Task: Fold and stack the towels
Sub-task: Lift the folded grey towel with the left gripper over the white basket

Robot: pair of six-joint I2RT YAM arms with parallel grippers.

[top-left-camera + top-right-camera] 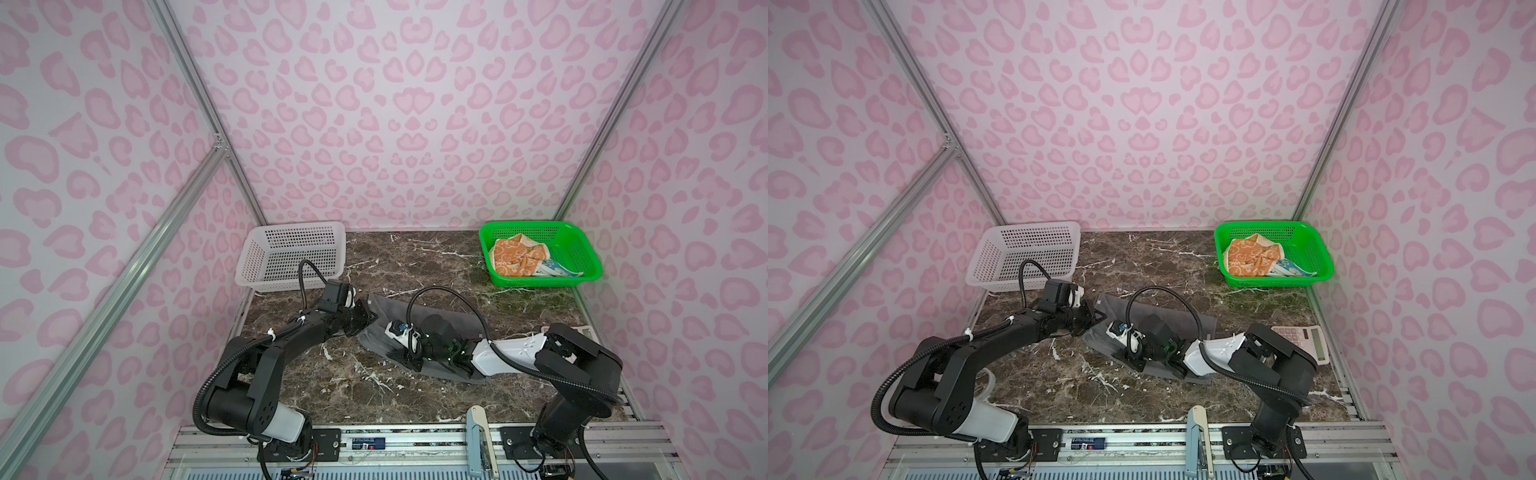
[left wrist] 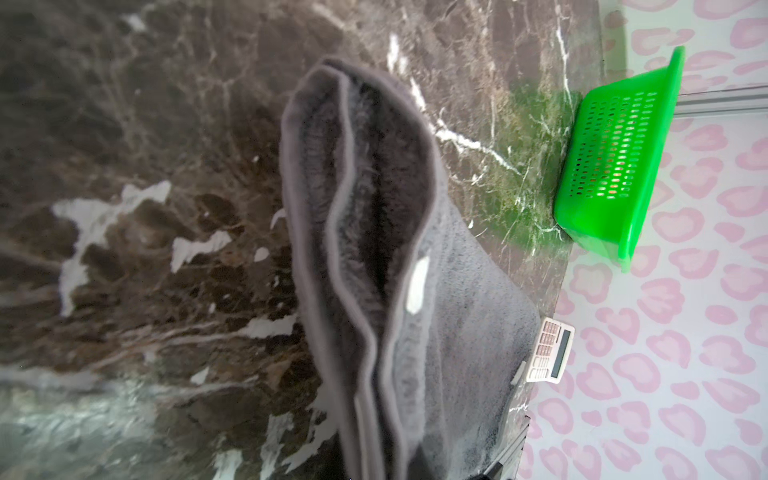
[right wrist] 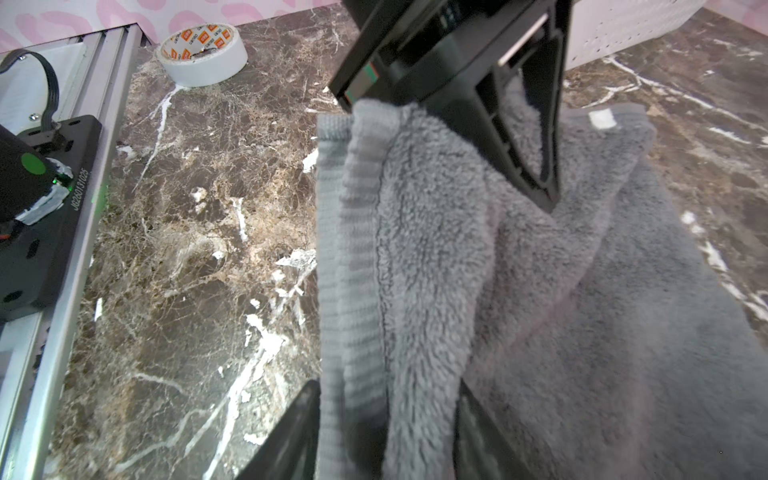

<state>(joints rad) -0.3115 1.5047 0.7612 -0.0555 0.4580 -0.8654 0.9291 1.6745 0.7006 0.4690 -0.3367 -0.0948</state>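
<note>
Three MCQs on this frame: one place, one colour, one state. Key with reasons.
1. The terry towel lying on the brown marble tabletop is: A blue, B orange, C dark grey.
2. The orange printed towel lies: A in the white perforated plastic basket, B in the green perforated plastic basket, C on the tabletop.
3. The white basket is: A empty, B holding one towel, C overturned.
Key: 1 C, grey pile shows in both wrist views; 2 B, it sits crumpled against green mesh; 3 A, only bare mesh shows inside.
</note>
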